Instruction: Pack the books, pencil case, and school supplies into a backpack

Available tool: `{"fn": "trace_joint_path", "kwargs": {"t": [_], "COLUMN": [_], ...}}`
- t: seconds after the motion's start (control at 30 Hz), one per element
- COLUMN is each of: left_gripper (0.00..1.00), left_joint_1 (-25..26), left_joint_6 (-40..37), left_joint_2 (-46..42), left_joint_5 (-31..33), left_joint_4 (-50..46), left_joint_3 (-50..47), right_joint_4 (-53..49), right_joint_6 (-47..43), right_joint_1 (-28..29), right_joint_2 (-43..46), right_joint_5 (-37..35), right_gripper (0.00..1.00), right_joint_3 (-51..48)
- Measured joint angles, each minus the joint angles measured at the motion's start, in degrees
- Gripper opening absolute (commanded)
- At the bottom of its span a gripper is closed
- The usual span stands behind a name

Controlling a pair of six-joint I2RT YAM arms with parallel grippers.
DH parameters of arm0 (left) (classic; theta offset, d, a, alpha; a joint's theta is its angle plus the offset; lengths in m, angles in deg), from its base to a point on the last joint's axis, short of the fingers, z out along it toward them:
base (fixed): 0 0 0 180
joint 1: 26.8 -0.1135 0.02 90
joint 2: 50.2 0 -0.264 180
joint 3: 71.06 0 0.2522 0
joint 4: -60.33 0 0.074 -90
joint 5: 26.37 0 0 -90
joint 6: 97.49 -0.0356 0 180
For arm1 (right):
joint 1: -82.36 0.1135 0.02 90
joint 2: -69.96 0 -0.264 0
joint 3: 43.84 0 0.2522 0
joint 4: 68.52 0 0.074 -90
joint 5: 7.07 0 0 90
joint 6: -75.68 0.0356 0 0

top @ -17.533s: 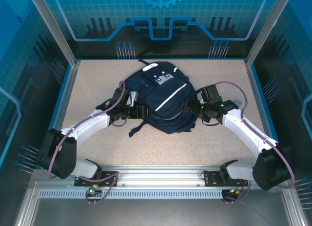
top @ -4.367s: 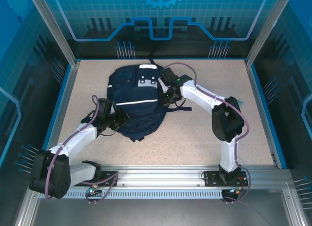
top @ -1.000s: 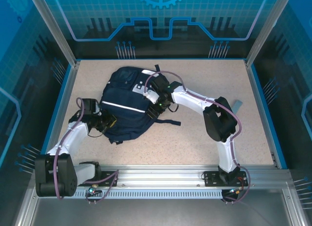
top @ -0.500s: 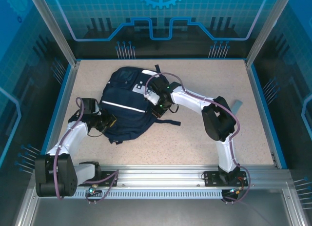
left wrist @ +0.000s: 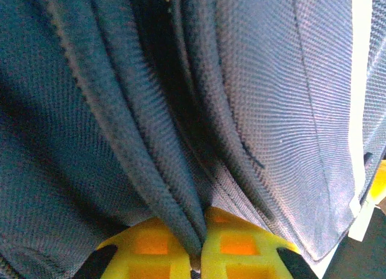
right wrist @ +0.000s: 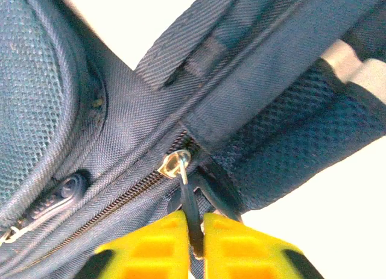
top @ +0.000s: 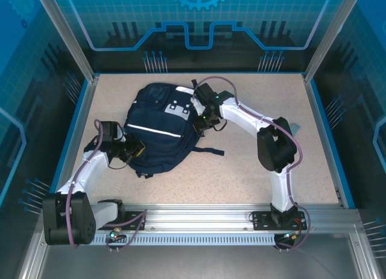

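Observation:
The navy backpack (top: 160,131) lies on the table, tilted, its white patch (top: 176,109) up and a white stripe across it. At its lower left edge, my left gripper (top: 134,153) is shut on a fold of its fabric (left wrist: 181,206); the yellow fingers (left wrist: 151,246) pinch that fold in the left wrist view. At the bag's upper right, my right gripper (top: 204,123) is shut on the dark zipper pull (right wrist: 192,216), which hangs from a brass slider (right wrist: 175,163) on the closed zipper. Books, pencil case and school supplies are out of view.
A dark strap (top: 208,150) trails from the bag onto the speckled table (top: 253,170). Blue walls and metal posts (top: 66,38) ring the table, and an aluminium rail (top: 199,216) runs along the near edge. A small grey object (top: 293,129) lies behind my right arm's elbow.
My right gripper has moved up and right along the bag's edge, toward its top, and closed on the zipper pull. The left gripper and the backpack have stayed put.

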Motion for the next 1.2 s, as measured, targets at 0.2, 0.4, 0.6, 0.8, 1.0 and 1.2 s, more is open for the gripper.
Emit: {"fn": "trace_joint_path", "kwargs": {"t": [0.2, 0.4, 0.6, 0.8, 1.0, 1.2], "left_gripper": [0.27, 0.28, 0.27, 0.28, 0.28, 0.28], "left_joint_1": [-0.1, -0.2, -0.3, -0.3, -0.3, -0.3], "left_joint_6": [-1.4, -1.5, -1.5, -1.3, -1.2, -1.1], "left_joint_2": [-0.9, -1.2, -1.2, -1.2, -1.2, -1.2], "left_joint_5": [0.1, 0.2, 0.2, 0.2, 0.2, 0.2], "left_joint_4": [-1.0, -1.5, -1.5, -1.4, -1.4, -1.4], "left_joint_3": [0.3, 0.4, 0.4, 0.4, 0.4, 0.4], "right_joint_4": [1.0, 5.4, 8.6, 9.1, 7.8, 7.3], "right_joint_6": [3.2, 3.1, 2.9, 2.8, 2.9, 2.9], "right_joint_1": [-1.6, -1.2, 1.0, 2.8, 4.3, 5.6], "right_joint_2": [2.1, 6.2, 5.6, 1.2, -3.0, -4.7], "right_joint_5": [0.9, 9.8, 15.4, 17.6, 14.9, 11.6], "right_gripper": [0.65, 0.80, 0.82, 0.83, 0.83, 0.83], "right_joint_3": [-1.7, -3.9, -4.2, -2.5, 2.3, 4.2]}}
